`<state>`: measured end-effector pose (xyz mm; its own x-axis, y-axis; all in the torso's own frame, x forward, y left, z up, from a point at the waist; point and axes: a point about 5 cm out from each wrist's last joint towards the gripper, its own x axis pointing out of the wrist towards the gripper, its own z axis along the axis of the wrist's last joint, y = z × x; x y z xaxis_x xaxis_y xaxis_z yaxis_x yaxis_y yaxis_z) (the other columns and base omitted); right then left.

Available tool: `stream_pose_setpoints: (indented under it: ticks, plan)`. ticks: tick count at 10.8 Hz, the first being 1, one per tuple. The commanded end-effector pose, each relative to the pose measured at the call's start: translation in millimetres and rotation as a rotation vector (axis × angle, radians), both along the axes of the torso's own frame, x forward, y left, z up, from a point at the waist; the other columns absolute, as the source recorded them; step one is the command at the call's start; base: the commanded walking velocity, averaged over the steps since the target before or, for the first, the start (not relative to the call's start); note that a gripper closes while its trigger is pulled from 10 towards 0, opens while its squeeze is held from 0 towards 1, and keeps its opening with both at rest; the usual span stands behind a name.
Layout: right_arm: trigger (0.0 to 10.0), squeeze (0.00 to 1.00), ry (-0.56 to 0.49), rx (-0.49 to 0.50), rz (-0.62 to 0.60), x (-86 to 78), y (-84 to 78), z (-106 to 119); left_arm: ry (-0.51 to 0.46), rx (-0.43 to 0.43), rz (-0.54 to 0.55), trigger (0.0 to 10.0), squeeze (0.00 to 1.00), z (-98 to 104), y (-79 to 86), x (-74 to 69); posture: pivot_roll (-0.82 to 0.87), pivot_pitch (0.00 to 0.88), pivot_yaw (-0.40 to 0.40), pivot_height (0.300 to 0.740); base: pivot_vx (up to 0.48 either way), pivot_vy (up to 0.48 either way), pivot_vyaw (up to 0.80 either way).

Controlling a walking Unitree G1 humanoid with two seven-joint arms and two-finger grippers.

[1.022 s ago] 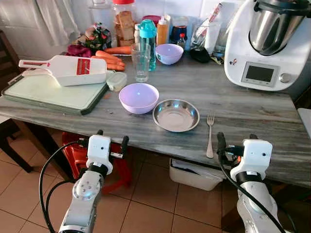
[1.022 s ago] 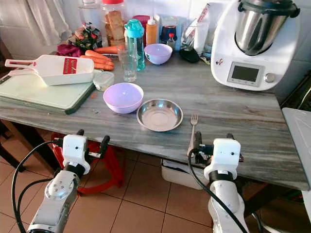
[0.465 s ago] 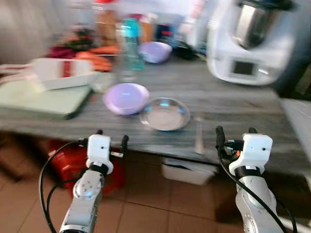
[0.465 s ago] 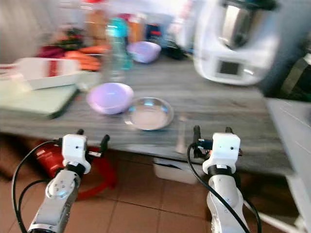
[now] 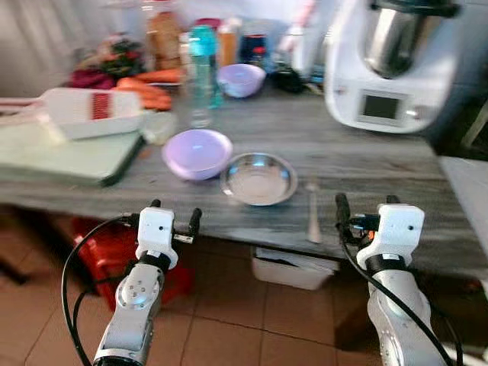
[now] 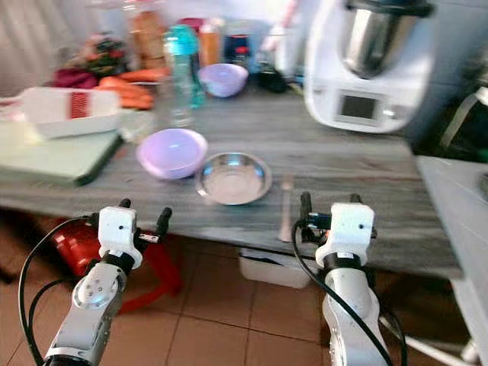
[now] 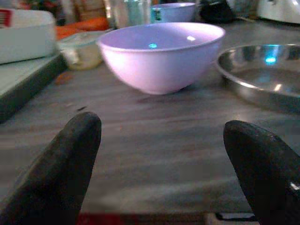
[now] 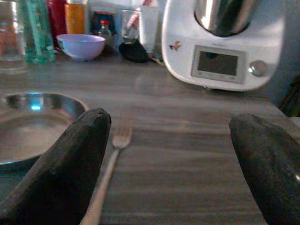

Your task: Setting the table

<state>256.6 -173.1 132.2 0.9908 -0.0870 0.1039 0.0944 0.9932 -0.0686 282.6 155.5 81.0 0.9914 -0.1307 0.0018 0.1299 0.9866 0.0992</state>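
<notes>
While both tools gape, lilac bowl (image 5: 197, 152) and steel plate (image 5: 258, 178) sit empty.

Lilac plastic bowls (image 5: 197, 152) (image 5: 242, 79): two. Shallow round steel dish (image 5: 258, 178): one. Steel fork (image 5: 313, 212): one. Clear drinking glass (image 5: 200, 105): one.

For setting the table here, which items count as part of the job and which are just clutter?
Job items:
round steel plate
silver fork
near lilac bowl
open left hand
open right hand

Lying about:
white food processor
white slicer
green cutting board
orange carrots
teal bottle
</notes>
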Motion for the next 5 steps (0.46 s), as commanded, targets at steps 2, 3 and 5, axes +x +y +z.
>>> stream_pose_setpoints:
  ticks: [2,3,5]
  plan:
    - [10.0,0.49,-0.001,0.003,-0.001,1.4,-2.8,-0.5,0.015,0.017,-0.002,10.0,0.0,-1.3,-0.1,1.3,0.05,0.0,0.0,0.74,-0.294,0.0,0.0]
    - [10.0,0.49,-0.002,0.003,-0.001,1.8,-3.1,-0.4,0.016,0.018,-0.002,10.0,0.0,-1.2,-0.1,1.8,0.05,0.0,0.0,0.74,-0.307,0.0,0.0]
    - [10.0,0.48,-0.001,0.006,-0.003,2.6,-3.1,-0.8,0.016,0.024,-0.002,10.0,0.0,-1.1,0.4,2.2,0.05,0.0,0.001,0.74,-0.337,0.0,0.0]
